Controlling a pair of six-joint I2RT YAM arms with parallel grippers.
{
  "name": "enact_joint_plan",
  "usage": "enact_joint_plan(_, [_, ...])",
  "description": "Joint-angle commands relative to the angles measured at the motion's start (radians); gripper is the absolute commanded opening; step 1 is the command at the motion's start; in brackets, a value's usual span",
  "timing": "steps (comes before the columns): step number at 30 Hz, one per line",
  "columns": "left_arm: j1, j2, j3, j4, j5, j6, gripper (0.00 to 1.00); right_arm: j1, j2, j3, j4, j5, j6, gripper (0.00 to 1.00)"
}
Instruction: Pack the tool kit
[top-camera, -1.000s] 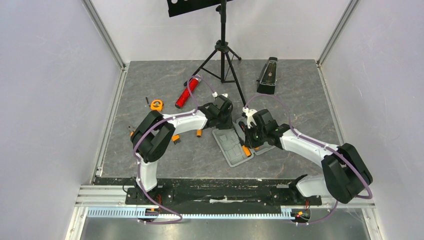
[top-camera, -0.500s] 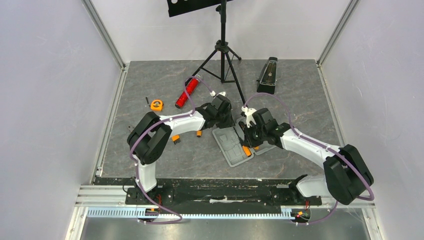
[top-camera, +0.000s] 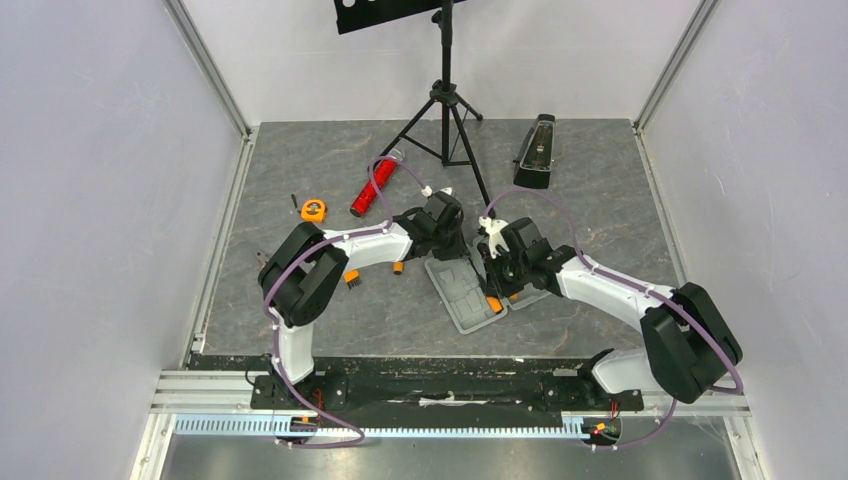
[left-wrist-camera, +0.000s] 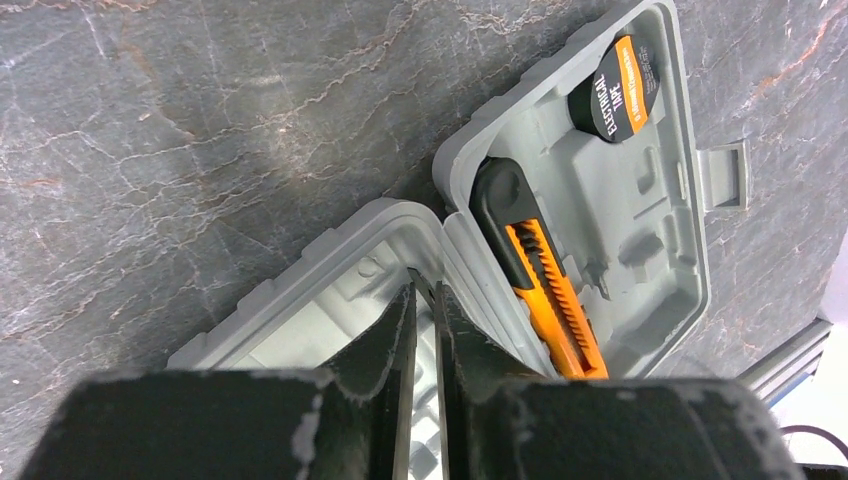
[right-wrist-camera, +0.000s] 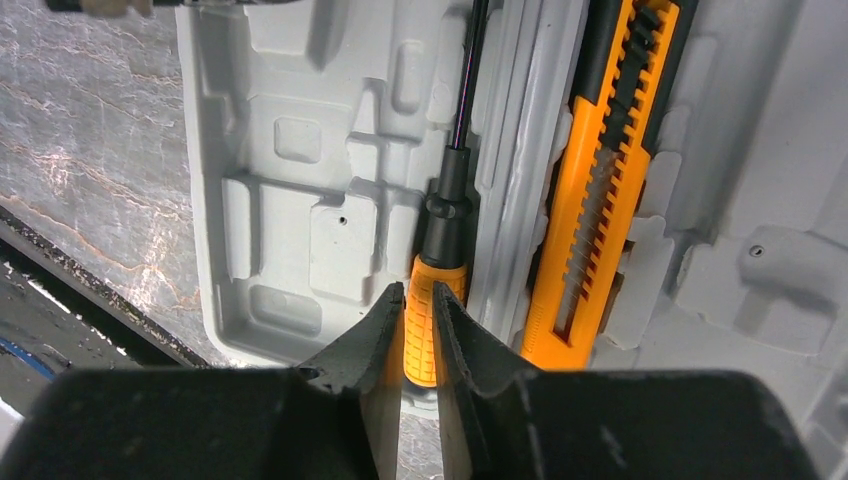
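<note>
Right claw (right-wrist-camera: 418, 300) grips the screwdriver (right-wrist-camera: 445, 215) by its orange handle, inside the case (right-wrist-camera: 300, 200). Left claw (left-wrist-camera: 421, 300) sits at the case's hinge, fingers nearly together; I cannot tell if it grips anything.

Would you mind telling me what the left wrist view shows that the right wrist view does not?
Only the left wrist view shows the roll of electrical tape seated in a round recess, and a latch tab. Only the right wrist view shows the screwdriver's orange handle, lying in a moulded recess with the right pincer closed on it. Both show the grey tool case and the orange-and-black utility knife in its slot.
</note>
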Motion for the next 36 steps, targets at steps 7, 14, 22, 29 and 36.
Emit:
enact_joint_plan(7, [-0.003,0.046,0.05,-0.039,0.015,-0.016,0.09,0.009,0.037,0.02,-0.022,-0.002,-0.016,0.16])
enact_joint_plan(14, [0.001,0.081,0.078,-0.094,0.01,-0.008,0.05,0.009,0.059,0.054,-0.074,0.007,-0.025,0.15])
enact_joint_plan(22, [0.007,0.102,0.098,-0.178,0.003,0.012,0.02,0.009,0.093,0.092,-0.13,0.015,-0.031,0.15])
enact_joint_plan(29, [0.022,0.165,0.15,-0.294,0.015,0.066,0.02,0.011,0.108,0.133,-0.176,0.02,-0.013,0.15])
enact_joint_plan(36, [0.026,0.207,0.171,-0.331,0.037,0.088,0.02,0.026,0.156,0.087,-0.148,0.026,0.006,0.13])
